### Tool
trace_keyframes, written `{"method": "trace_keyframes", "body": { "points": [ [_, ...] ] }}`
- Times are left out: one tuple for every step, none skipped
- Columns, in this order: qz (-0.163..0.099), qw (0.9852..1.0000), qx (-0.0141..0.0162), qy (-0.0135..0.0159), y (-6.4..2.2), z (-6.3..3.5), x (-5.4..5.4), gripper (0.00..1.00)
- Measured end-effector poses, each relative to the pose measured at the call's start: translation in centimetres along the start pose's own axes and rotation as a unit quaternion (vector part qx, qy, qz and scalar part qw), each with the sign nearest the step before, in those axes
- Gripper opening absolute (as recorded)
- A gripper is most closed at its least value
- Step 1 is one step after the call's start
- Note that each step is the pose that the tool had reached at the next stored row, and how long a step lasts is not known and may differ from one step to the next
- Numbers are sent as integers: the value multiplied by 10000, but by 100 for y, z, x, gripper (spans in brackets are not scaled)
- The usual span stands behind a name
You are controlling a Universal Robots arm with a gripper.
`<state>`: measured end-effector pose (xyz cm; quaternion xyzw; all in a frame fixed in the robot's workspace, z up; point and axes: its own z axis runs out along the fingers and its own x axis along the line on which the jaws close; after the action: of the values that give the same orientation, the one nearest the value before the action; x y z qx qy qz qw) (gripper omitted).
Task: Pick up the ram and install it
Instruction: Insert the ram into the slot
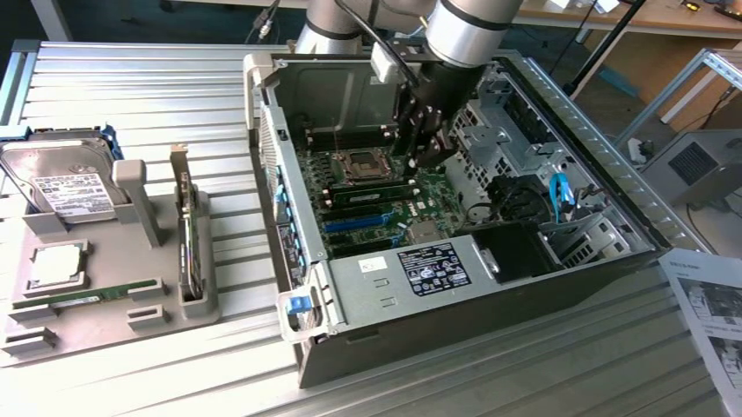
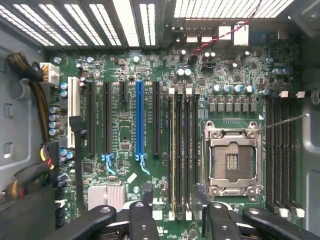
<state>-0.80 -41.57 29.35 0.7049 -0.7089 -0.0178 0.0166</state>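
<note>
Gripper [image 2: 173, 194] over motherboard [image 2: 125, 130].
Spread wide, pinching nothing; ram [image 2: 173, 150] upright in slot, in line with gap.

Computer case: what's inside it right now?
A green motherboard with an empty processor socket and a ram stick standing in a slot beside it. The open end effector hangs above them, hiding the board directly beneath it in the exterior view.

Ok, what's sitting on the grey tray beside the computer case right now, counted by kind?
Hard drive: 1
Silver processor chip: 1
Green memory stick: 1
Upright expansion card: 1
Total: 4
</note>
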Motion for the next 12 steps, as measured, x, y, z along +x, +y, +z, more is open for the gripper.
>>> {"method": "trace_keyframes", "body": {
  "points": [
    [0,10000,0,4,1,-16,0,44],
    [0,10000,0,8,1,-31,-1,44],
    [1,10000,0,12,2,-44,-2,44],
    [1,10000,0,16,3,-59,-3,44],
    [1,10000,0,21,4,-75,-4,44],
    [1,10000,0,27,5,-92,-4,44],
    [1,10000,0,33,5,-110,-5,44],
    [2,10000,0,37,6,-124,-6,44],
    [2,10000,0,43,7,-146,-7,44],
    [2,10000,1,50,8,-166,-8,44],
    [3,10000,1,57,9,-183,-9,44],
    [3,10000,0,65,10,-200,-9,44]
  ]
}}
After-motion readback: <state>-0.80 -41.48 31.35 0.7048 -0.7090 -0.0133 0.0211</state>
